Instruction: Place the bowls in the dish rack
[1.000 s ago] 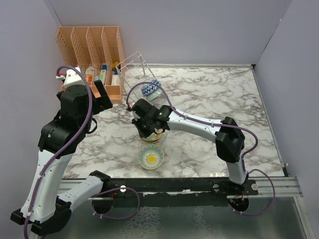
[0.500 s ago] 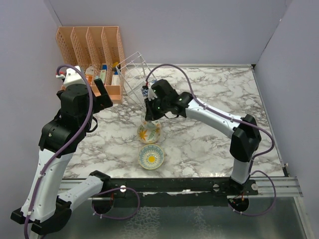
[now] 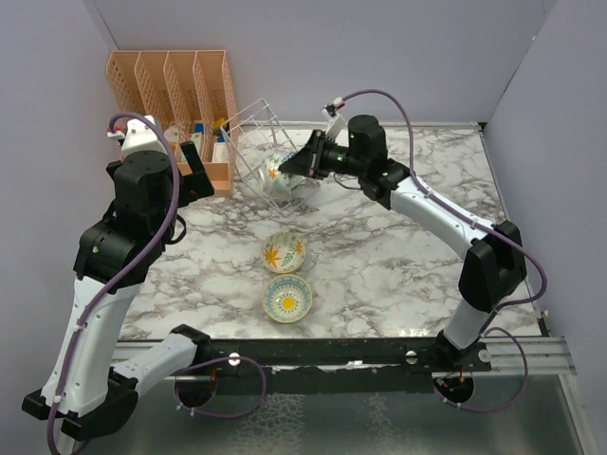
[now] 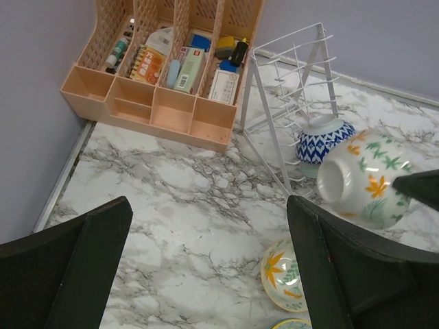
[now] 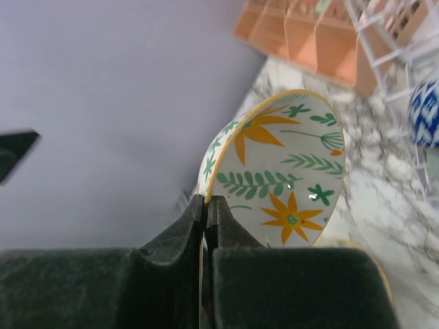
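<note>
Four bowls are in view, and the white flower-and-leaf bowl (image 3: 278,176) is pinched by its rim in the closed right gripper (image 3: 302,163). It is tipped on its side in the air against the front of the single dish rack (image 3: 254,140), upper centre of the top view. A blue-white zigzag bowl (image 4: 324,139) sits among the wires at the rack's lower end, while two more lie on the desk (image 3: 398,265) at lower centre, the orange-flower bowl (image 3: 284,253) just above the yellow-sun bowl (image 3: 287,297). The left gripper (image 4: 209,205) hangs spread wide and empty at the left, near the one four-slot orange organizer (image 3: 175,81) in the upper left.
</note>
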Robot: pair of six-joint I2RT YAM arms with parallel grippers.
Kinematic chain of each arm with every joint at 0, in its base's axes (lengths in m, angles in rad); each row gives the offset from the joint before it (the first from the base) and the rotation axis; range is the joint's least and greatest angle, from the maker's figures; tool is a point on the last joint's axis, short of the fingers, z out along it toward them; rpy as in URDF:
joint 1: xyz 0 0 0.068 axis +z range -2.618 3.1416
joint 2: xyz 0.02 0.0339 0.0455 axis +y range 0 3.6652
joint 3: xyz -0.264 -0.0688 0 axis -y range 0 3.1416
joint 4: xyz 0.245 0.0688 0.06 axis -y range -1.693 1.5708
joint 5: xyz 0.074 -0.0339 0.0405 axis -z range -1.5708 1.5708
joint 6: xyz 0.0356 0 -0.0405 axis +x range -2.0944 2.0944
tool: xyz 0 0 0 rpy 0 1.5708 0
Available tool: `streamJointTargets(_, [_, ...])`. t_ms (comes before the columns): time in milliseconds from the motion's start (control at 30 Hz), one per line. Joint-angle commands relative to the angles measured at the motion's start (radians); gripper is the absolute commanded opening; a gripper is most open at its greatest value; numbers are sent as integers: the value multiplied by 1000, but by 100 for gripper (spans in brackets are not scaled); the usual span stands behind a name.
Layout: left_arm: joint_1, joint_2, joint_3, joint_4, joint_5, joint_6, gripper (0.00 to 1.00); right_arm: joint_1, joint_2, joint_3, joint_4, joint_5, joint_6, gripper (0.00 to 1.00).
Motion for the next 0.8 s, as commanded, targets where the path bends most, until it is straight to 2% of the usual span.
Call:
streamJointTargets(0, [-7,3,27,19,-25,39,99,-45,-52,-84,535,159,322,1])
streamJointTargets(167, [-7,13,29,16,-16,56,99,-56,44,-104,807,349,544,1])
streamJointTargets(333, [-6,17,25,13,-20,84,99,-51,136,-93,952,528,652,1])
streamJointTargets(500, [-7,24,10,12,-13,110,99,-44,203,-87,993,674,702,1])
streamJointTargets(767, [-6,26,-16,25,1,138,99,-5,338,-54,1038,750,819,1])
